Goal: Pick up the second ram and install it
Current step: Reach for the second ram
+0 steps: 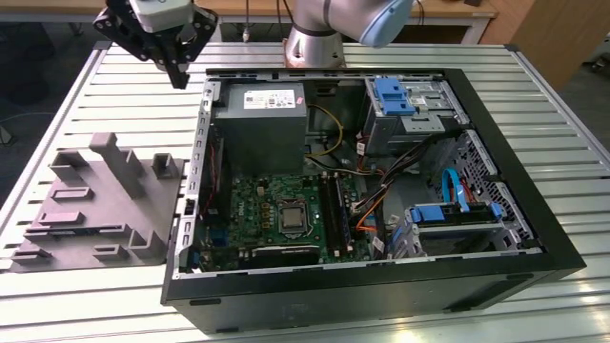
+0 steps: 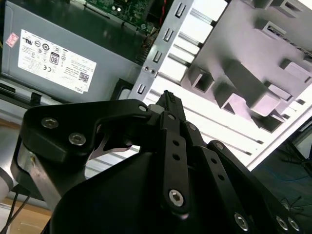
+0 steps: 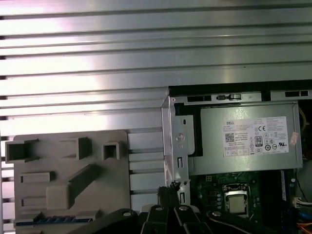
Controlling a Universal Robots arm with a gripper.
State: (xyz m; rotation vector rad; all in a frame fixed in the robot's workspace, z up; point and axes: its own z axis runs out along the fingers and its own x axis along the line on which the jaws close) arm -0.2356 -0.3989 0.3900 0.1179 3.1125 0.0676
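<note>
My gripper (image 1: 178, 77) hangs high above the table, beyond the far-left corner of the open computer case (image 1: 193, 214) as the exterior view shows it. Its fingers (image 2: 168, 103) are pressed together with nothing between them, and the tips (image 3: 167, 191) point down near the case's metal edge. The second ram (image 3: 53, 220) shows as a thin blue strip lying in a slot at the edge of the grey moulded holder (image 3: 68, 190) in the first wrist view. The long black memory slots (image 1: 333, 207) run beside the silver processor socket (image 1: 290, 214) on the motherboard.
The grey holder (image 1: 96, 207) sits on the slatted metal table at the exterior view's left, with tall ribs standing up. In the case, a grey power supply (image 1: 259, 125) fills the far-left part. Drive cages with blue clips (image 1: 393, 96) and cables occupy the exterior view's right.
</note>
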